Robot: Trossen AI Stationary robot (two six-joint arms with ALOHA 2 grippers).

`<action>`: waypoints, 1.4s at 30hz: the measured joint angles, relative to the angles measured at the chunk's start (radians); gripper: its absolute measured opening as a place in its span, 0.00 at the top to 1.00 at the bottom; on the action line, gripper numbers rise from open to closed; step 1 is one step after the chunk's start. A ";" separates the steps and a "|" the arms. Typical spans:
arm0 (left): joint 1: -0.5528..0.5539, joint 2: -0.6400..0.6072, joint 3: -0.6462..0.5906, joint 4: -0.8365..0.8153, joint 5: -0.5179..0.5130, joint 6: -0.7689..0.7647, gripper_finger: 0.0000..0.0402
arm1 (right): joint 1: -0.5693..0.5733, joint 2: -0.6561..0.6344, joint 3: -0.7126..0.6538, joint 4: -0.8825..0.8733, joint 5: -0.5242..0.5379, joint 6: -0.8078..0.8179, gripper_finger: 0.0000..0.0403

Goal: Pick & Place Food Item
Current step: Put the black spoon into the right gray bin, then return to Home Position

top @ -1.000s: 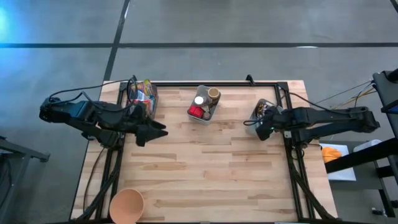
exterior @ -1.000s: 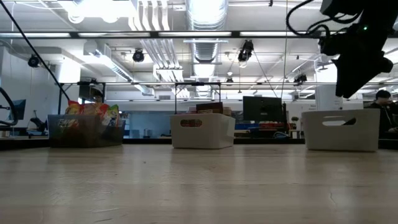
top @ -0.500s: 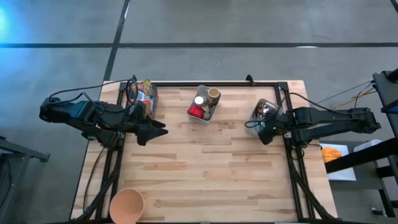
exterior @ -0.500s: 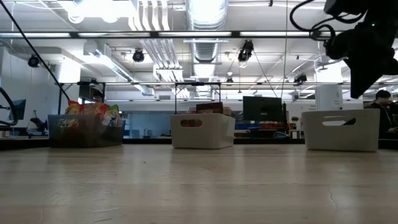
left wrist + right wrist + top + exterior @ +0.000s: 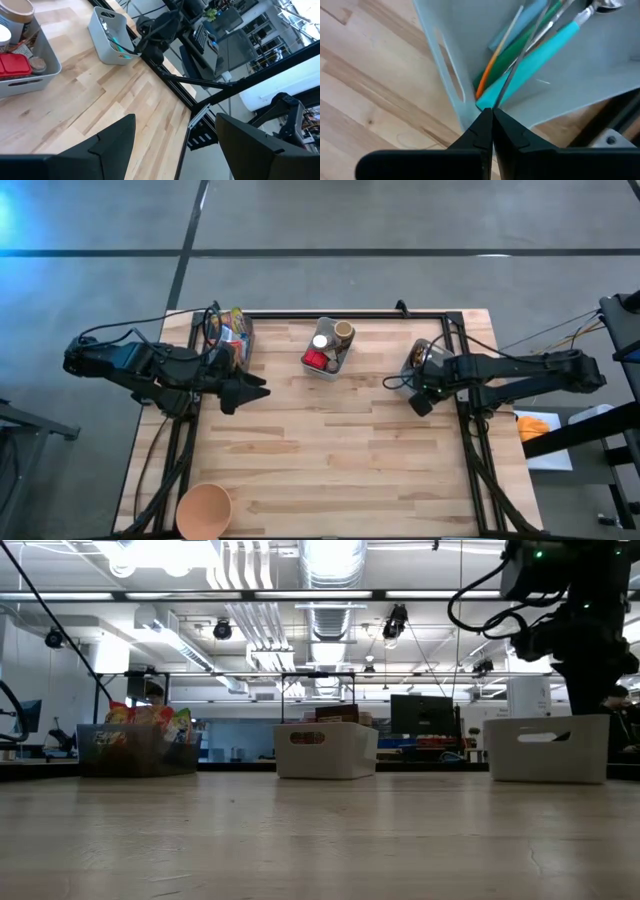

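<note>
My right gripper point(image 5: 490, 114) is shut and points down into the white bin point(image 5: 425, 358) at the table's right. Its tips stand just inside the bin's wall point(image 5: 445, 75), at the lower end of a teal handle point(image 5: 530, 60) that lies among orange and green utensils. In the low view the gripper point(image 5: 603, 700) dips behind the bin's rim point(image 5: 545, 722). My left gripper point(image 5: 262, 392) hangs open above the table beside the snack bin point(image 5: 228, 335), with nothing between its fingers point(image 5: 115, 140). A middle bin point(image 5: 328, 348) holds cans and a red pack. My right gripper's shut fingertips point(image 5: 482, 125) come from above, pointing down, and meet at the teal handle's lower end point(image 5: 487, 102) beside the bin's wall. Whether they touch the handle, a thin metal utensil point(image 5: 520, 55) or the wall, I cannot tell.
An orange bowl point(image 5: 204, 510) sits at the near left corner. Three bins line the far side: snacks point(image 5: 140, 750), cans point(image 5: 325, 750), utensils point(image 5: 545, 750). The wood top point(image 5: 330, 450) between them and the near edge is bare. Black frame rails run along the table's edges.
My right gripper has sunk toward the utensil bin and shifted a little toward the table's near edge, tipping to point more steeply down. The left arm and all bins have kept still.
</note>
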State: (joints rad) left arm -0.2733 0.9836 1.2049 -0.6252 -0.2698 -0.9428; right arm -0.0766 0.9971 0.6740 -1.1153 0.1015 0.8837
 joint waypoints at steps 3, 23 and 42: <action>0.000 0.000 0.000 0.000 0.006 0.000 0.31 | -0.015 0.000 -0.013 0.023 -0.016 -0.005 0.98; -0.001 0.000 0.000 0.000 0.008 0.000 0.31 | -0.029 -0.037 -0.035 0.045 0.002 -0.020 0.98; -0.001 0.000 0.000 0.061 0.011 0.071 0.31 | -0.027 -0.260 0.007 0.162 -0.046 -0.110 0.98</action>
State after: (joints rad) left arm -0.2741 0.9833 1.2049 -0.5641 -0.2585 -0.8714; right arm -0.1032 0.7375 0.6811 -0.9537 0.0558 0.7738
